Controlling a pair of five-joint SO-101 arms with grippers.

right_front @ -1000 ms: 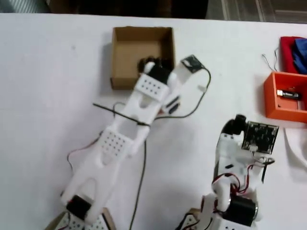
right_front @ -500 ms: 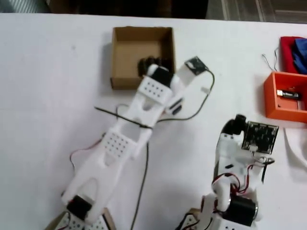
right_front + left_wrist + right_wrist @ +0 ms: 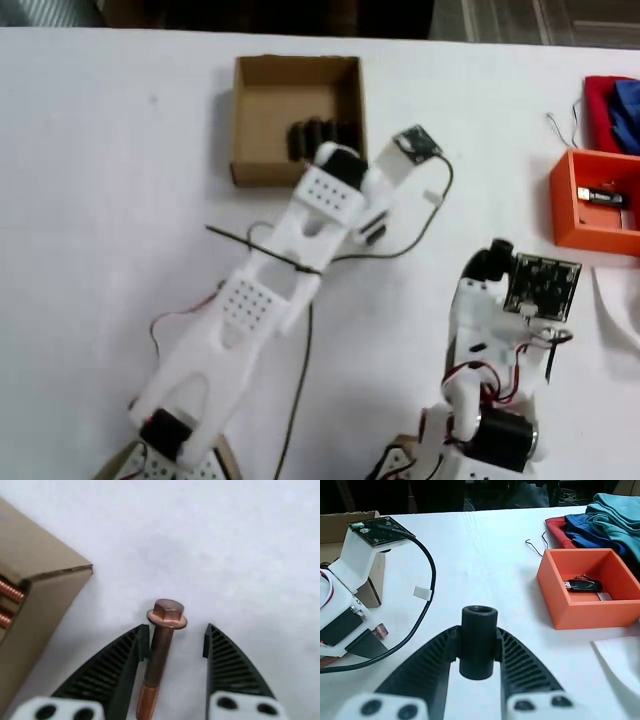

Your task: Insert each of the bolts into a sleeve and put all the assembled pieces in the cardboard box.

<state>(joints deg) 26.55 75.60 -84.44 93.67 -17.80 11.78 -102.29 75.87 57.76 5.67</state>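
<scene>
Risks first: I am seeing the left gripper (image 3: 176,630) standing part open around the copper bolt (image 3: 161,645), which is touching one finger and sitting clear of the other, so nothing is clamping it; if I am closing from here, the off-centre bolt is liable to roll, twist and slip out; the cardboard box (image 3: 40,600) is sitting just beside it, so a careless swing is risking a knock on its corner. The right gripper (image 3: 478,632) is pinching the black sleeve (image 3: 478,620) upright, bore facing up, well apart from the bolt; a tilted bolt is likely to be jamming at the bore's mouth or pushing the sleeve down through the fingers. Count, as I am reading it: loose bolts, one; sleeves in hand, one; assembled pieces (image 3: 318,134) lying in the box, three by my judgement, though they are crowding together, with two threaded ends (image 3: 9,592) showing; cardboard boxes, one; orange bin (image 3: 585,615), one, holding one USB stick (image 3: 582,584).
</scene>
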